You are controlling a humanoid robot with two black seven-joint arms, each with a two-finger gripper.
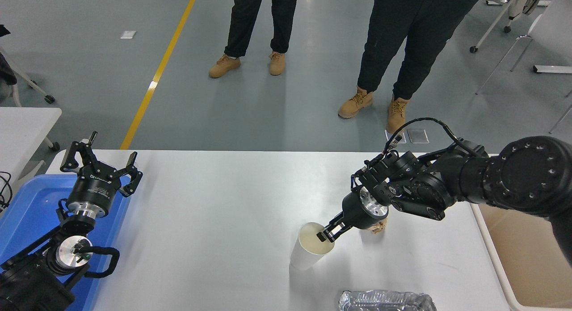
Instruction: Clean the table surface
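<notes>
The white table surface (223, 212) fills the lower part of the head view. A white paper cup (308, 254) stands tilted on it at centre right, its mouth leaning right. My right gripper (325, 236) is shut on the cup's right rim, one finger inside. A small brown object (377, 228) lies right behind the gripper's wrist, mostly hidden. A crumpled foil tray (386, 301) lies at the table's front edge. My left gripper (100, 166) is parked open at the lower left, over a blue bin.
A blue bin (27, 212) stands at the table's left end and a beige bin (532, 262) at its right end. Two people in black trousers and tan boots (357, 103) stand on the far side. A smaller white table (22, 123) shows at the left.
</notes>
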